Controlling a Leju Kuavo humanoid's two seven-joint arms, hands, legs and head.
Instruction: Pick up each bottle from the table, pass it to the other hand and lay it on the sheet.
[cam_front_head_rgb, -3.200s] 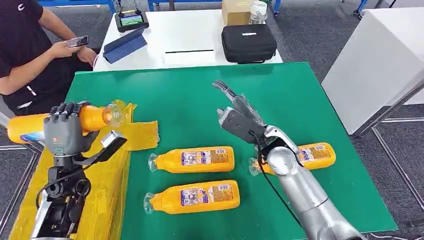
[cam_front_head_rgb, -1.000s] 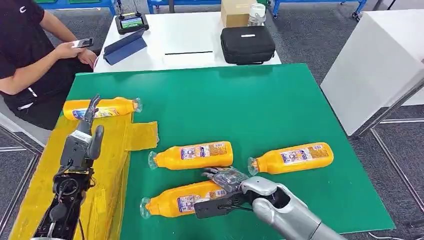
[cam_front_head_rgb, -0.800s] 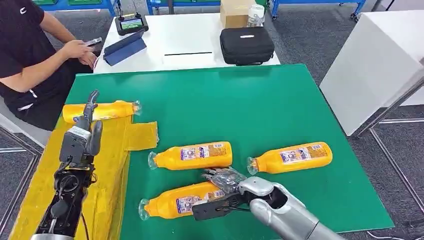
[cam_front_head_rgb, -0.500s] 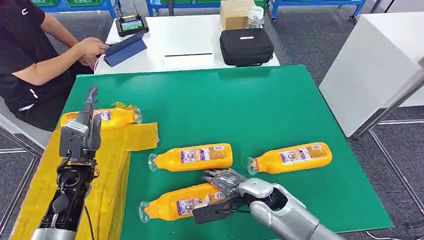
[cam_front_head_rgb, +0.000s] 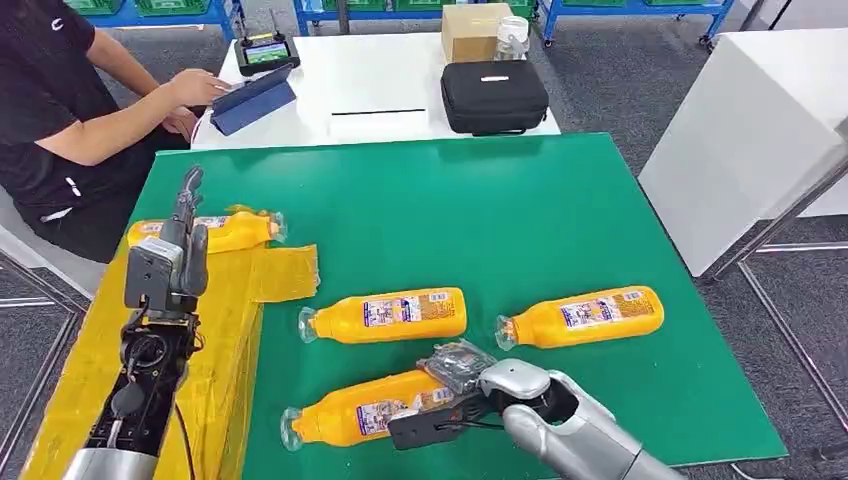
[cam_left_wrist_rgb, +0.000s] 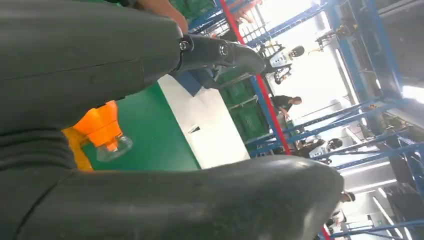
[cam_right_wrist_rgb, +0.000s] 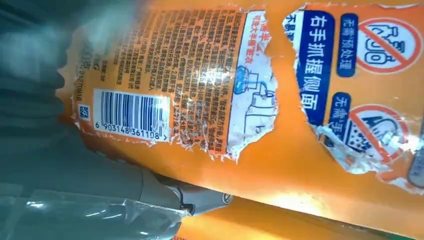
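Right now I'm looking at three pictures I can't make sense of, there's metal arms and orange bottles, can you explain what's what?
This is a two-armed humanoid robot. The wide picture is from its head, looking down at a green table. The two close-ups come from cameras at its wrists.

Its right hand is around the nearest orange bottle; the right wrist view shows that bottle's torn label up close. Two more bottles lie on the green.

Its left hand is raised, holding nothing. Behind it, one bottle already lies on the yellow sheet.

A person sits at the table's far left corner.
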